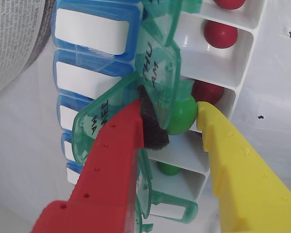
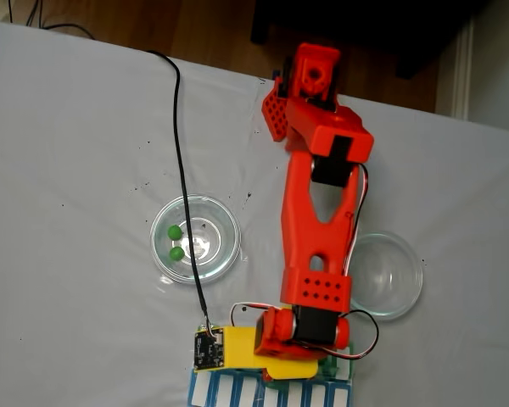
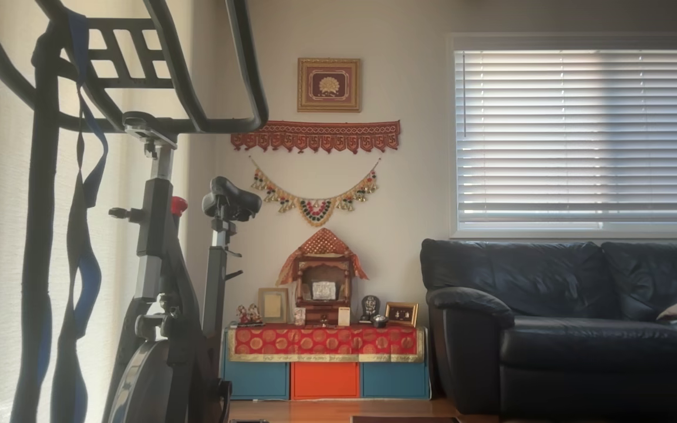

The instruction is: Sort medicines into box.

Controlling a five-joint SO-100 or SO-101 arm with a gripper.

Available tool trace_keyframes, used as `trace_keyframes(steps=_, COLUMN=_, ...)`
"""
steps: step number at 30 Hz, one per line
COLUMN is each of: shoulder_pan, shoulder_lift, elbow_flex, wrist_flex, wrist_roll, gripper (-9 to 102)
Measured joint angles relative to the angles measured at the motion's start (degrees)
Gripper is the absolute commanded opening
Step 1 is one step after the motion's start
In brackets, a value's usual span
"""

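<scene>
the green pill (image 1: 180, 116) you are carrying sits between the fingertips of the gripper (image 1: 172, 116) in the wrist view, pressed on its left by the dark foam pad on the red finger (image 1: 111, 170) and touched on its right by the tip of the yellow finger (image 1: 242, 179). the jaws stand only as wide as the pill, closed on it.

the pill hangs directly over the white row of the box (image 1: 242, 63), at the wall between two compartments; whether it is centred over one cell cannot be told. the cells run as a column up the wrist view, so your release point lies along that line. three cells above each show a red pill (image 1: 220, 34); the cell below shows another green pill (image 1: 169, 168).

legible writing: "thu am" on one raised translucent green lid (image 1: 157, 63), and what reads as "wed am" on the lid beside the red finger. printed paper at the upper left is too blurred to read.

in the fixed view, the glass dish (image 2: 195, 238) left of the arm (image 2: 318, 220) holds two green pills (image 2: 176, 231); the dish on the right (image 2: 386, 275) appears empty.

judgement: release calls for the pill to clear the lid edge first.
</scene>
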Motion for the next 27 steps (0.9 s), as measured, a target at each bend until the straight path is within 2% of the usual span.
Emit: trace_keyframes(steps=27, shoulder_pan=-0.9, shoulder_lift=-1.6, elbow_flex=0.0, wrist_flex=5.3, wrist_roll=-3.3, gripper=19)
